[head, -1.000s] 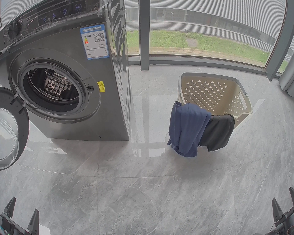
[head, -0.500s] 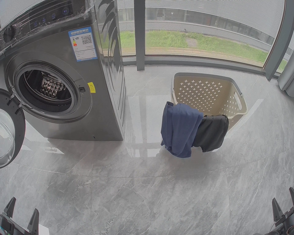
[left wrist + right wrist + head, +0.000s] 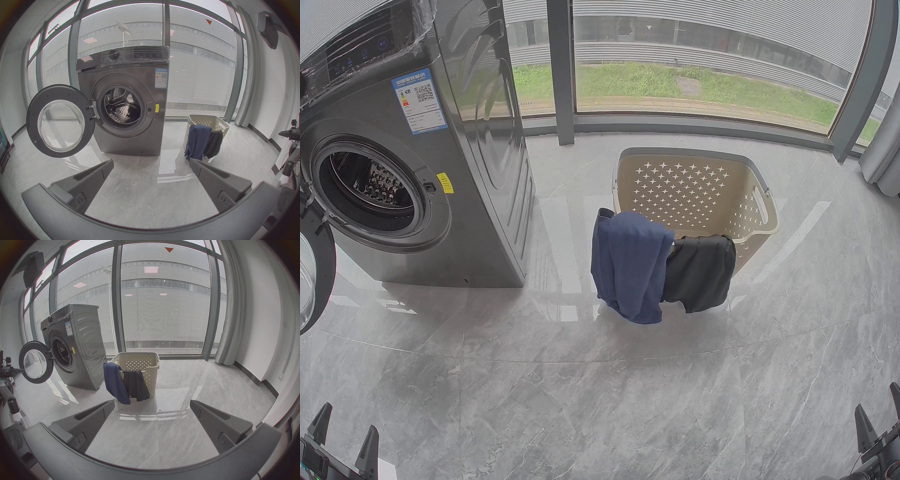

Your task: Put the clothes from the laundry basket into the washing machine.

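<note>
Both grippers low and tilted down, jaws spread wide

The left gripper (image 3: 348, 422) sits low at the robot's left, its two dark, tapered fingers pointing forward and somewhat down, well apart from each other. Seen from its own wrist, each finger angles inward from the curved mount behind it, one on either side of the open gap. The right gripper (image 3: 876, 400) mirrors this at the robot's right: fingers forward, set to either side, ribbed inner faces turned toward each other

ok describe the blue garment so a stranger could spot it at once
Find the grey washing machine; beside it on the floor stands a beige laundry basket. Two garments hang over its near rim: the blue garment is nearer the machine, the black garment farther.
</note>
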Controlling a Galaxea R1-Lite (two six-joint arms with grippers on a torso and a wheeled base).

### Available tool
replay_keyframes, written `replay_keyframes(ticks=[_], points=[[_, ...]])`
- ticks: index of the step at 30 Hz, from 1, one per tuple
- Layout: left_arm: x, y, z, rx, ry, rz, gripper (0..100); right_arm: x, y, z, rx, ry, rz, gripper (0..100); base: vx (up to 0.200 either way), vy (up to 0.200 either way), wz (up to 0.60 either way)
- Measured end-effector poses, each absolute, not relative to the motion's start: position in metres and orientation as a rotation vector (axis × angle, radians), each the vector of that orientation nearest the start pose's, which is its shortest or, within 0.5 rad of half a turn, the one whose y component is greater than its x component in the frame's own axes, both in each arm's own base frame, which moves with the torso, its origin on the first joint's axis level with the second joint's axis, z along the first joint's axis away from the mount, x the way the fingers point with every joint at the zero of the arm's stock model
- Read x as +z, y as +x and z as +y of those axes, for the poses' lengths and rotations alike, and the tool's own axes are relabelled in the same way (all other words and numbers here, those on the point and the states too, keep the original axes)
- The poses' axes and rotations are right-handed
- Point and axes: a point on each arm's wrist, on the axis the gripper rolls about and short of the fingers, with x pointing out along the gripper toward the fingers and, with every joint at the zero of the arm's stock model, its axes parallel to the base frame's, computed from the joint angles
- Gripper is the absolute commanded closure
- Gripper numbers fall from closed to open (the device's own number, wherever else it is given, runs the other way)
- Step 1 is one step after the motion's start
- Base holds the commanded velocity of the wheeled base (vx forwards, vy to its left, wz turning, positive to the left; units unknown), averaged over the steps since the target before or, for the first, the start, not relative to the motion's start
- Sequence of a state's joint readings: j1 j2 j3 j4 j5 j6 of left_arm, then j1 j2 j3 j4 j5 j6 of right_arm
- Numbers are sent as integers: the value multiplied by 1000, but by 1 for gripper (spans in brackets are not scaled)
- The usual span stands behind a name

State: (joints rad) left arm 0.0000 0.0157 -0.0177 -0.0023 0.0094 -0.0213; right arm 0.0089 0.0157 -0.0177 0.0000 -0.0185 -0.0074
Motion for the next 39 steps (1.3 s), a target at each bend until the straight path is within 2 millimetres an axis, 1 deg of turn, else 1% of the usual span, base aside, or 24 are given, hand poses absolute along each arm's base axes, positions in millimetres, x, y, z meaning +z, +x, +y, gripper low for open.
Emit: replay_keyframes(ticks=[2, 8, 17, 29, 38, 39], points=[[81, -23, 0, 8, -19, -4, 0, 81, -23, -1, -10, -7, -2, 0, 0, 0, 0], [81, -23, 0, 9, -23, -4, 0, 81, -23, -1, -11, -7, -1, 0, 0, -200, 0], [81, -23, 0, 5, -20, -4, 0, 81, -23, -1, -10, -7, -1, 0, 0, 0, 0], [81, -23, 0, 7, -16, -3, 0, 81, -23, -1, -10, -7, -1, 0, 0, -200, 0], [81, -23, 0, 3, -14, -4, 0, 81, -23, -1, -10, -8, -1, 0, 0, 0, 0], [81, -23, 0, 3, -14, -4, 0, 81, -23, -1, -10, -8, -1, 0, 200, 0, 0]])
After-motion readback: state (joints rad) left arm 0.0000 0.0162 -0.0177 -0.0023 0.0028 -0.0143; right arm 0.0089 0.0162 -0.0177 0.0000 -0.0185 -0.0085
